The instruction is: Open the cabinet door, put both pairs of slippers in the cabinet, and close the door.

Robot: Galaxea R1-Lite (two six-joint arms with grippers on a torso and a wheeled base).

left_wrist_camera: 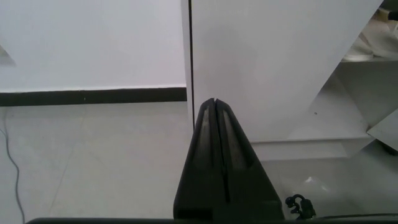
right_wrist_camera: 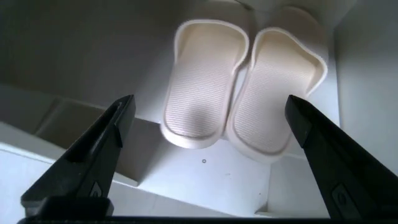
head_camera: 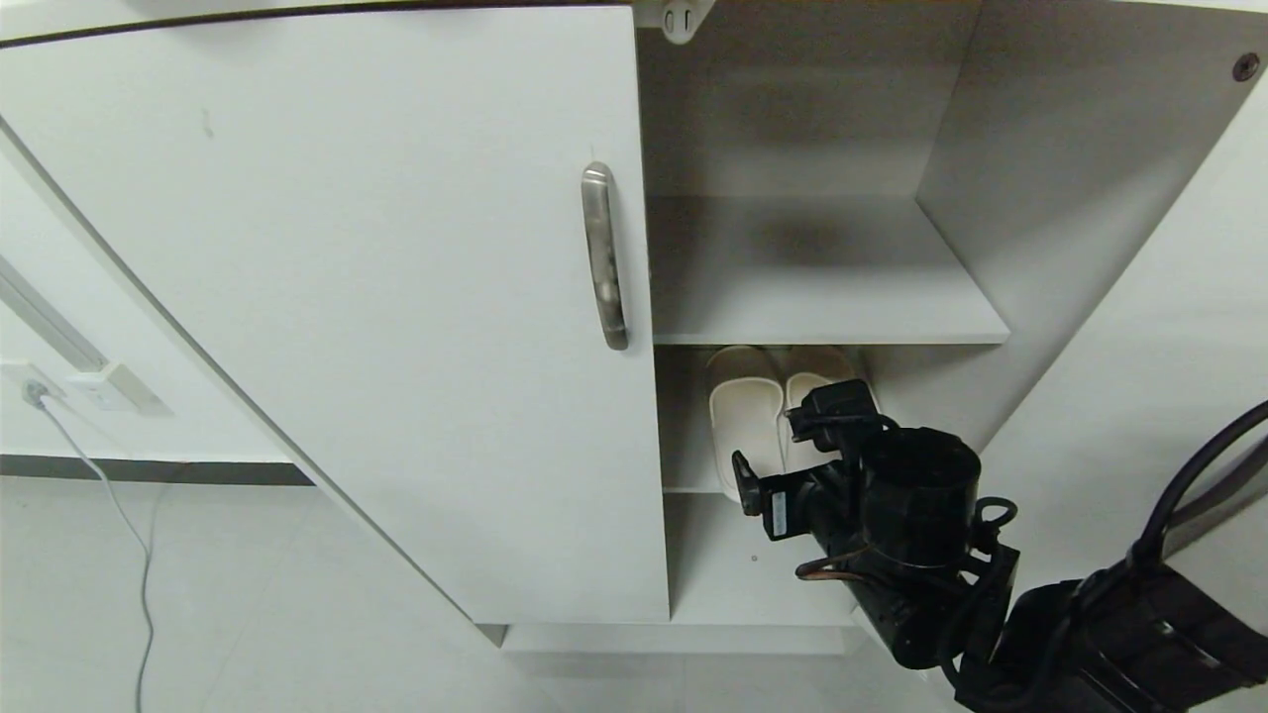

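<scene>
A pair of cream slippers (head_camera: 745, 416) (right_wrist_camera: 205, 81) lies side by side on the cabinet's middle shelf (head_camera: 686, 465), heels at its front edge. My right gripper (head_camera: 783, 441) (right_wrist_camera: 210, 104) hangs open just in front of the heels, one finger to each side, holding nothing. The cabinet's right door (head_camera: 1139, 376) stands swung open. Its left door (head_camera: 347, 297), with a metal handle (head_camera: 604, 257), covers the left half. My left gripper (left_wrist_camera: 214, 104) is shut on nothing, low over the floor, pointing at the cabinet's white panel (left_wrist_camera: 261, 56).
The upper shelf (head_camera: 822, 277) and the bottom board (head_camera: 733, 564) are bare. A wall socket (head_camera: 35, 391) with a thin cable (head_camera: 129, 535) sits at the left, above the pale floor (head_camera: 248, 614).
</scene>
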